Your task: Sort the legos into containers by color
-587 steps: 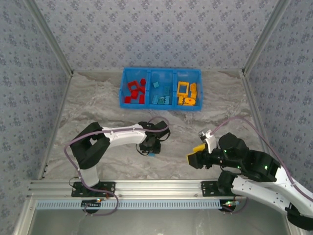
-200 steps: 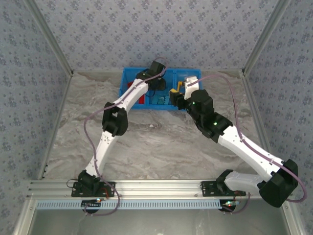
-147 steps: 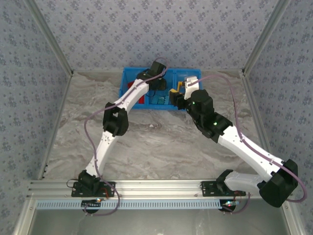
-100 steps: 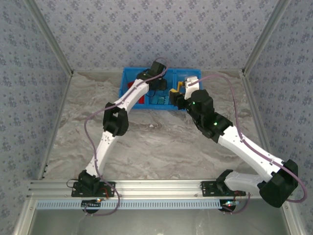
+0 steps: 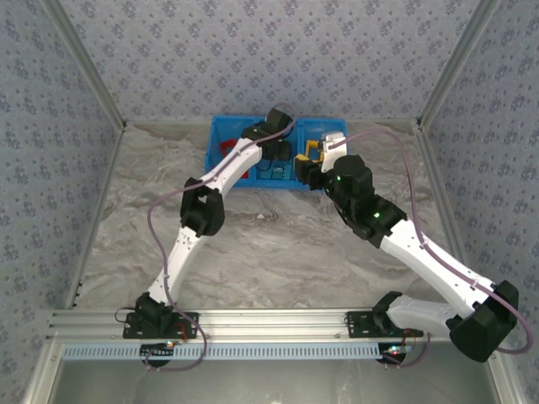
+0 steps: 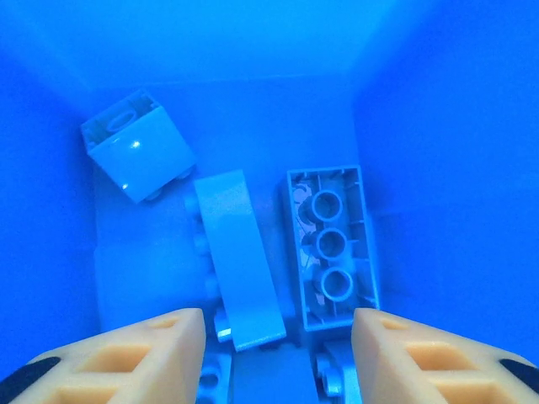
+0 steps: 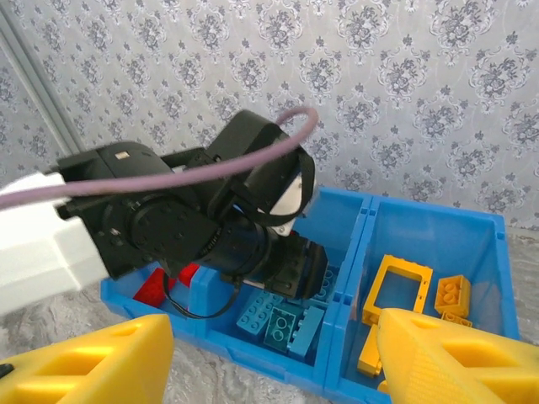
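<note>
My left gripper [image 5: 275, 155] hangs inside the middle compartment of the blue tray [image 5: 211, 160], open, with nothing between its fingers [image 6: 160, 353]. Under it lie light blue legos: an upturned brick [image 6: 333, 244], a long brick on its side and a small block [image 6: 139, 156]. My right gripper [image 5: 301, 160] hovers open at the tray's front edge, between the middle and right compartments, and its yellow fingers [image 7: 93, 362] hold nothing. In the right wrist view, red legos [image 7: 160, 286] lie in the left compartment, light blue legos [image 7: 282, 320] in the middle one, and a yellow frame [image 7: 409, 266] with other yellow bricks in the right one.
The tray [image 7: 245, 354] stands at the back of the marbled table [image 5: 278, 244], close to the patterned back wall. Both arms stretch across the table's middle towards it. The left arm's black wrist [image 7: 253, 236] sits close to my right gripper.
Both arms have swung from the near table up to the tray. Over the last second the left gripper shifted slightly right in the middle compartment and its jaws widened.
</note>
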You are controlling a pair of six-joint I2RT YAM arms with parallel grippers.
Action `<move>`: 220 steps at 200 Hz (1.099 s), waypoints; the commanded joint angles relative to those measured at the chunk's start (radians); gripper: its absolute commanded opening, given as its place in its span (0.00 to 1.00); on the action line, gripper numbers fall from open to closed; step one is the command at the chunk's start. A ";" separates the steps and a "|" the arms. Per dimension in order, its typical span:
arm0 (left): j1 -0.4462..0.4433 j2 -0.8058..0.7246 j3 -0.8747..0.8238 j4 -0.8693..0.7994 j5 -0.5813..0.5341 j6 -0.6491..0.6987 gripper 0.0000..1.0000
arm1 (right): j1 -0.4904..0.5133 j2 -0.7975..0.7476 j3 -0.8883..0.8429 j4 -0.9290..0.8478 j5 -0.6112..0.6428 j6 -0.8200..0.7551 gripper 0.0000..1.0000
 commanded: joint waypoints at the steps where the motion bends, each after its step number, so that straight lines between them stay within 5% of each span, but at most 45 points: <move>1: -0.008 -0.223 0.003 -0.056 -0.035 -0.061 0.52 | -0.012 -0.057 0.019 -0.067 -0.021 -0.015 0.68; 33: -0.025 -0.526 -0.328 0.015 -0.014 -0.097 0.56 | -0.024 -0.137 0.052 -0.211 -0.105 -0.042 0.69; 52: -0.035 -0.740 -0.575 0.052 -0.006 -0.113 0.62 | -0.043 -0.156 0.111 -0.379 -0.162 -0.022 0.79; 61: -0.036 -0.847 -0.710 0.068 0.000 -0.125 0.70 | -0.046 -0.169 0.122 -0.446 -0.168 -0.015 0.90; 65: -0.036 -0.897 -0.766 0.078 0.006 -0.131 0.92 | -0.049 -0.178 0.121 -0.468 -0.171 -0.014 0.99; 68: -0.037 -0.935 -0.806 0.086 0.011 -0.132 0.97 | -0.049 -0.185 0.119 -0.481 -0.174 -0.011 1.00; 105: -0.033 -1.338 -1.239 0.063 -0.043 -0.194 0.98 | -0.057 -0.310 -0.009 -0.521 -0.128 0.042 1.00; 126: -0.034 -1.561 -1.456 0.027 -0.204 -0.224 0.98 | -0.055 -0.387 -0.123 -0.470 -0.057 0.058 1.00; 148: -0.034 -1.757 -1.635 -0.065 -0.559 -0.346 0.98 | -0.061 -0.398 -0.219 -0.468 0.262 0.174 1.00; 188: -0.016 -2.099 -2.083 0.417 -0.769 0.026 0.98 | -0.182 -0.331 -0.492 -0.107 0.304 -0.096 1.00; 220: 0.138 -2.054 -2.229 0.695 -0.620 0.212 0.98 | -0.358 -0.240 -0.637 0.138 0.183 -0.098 1.00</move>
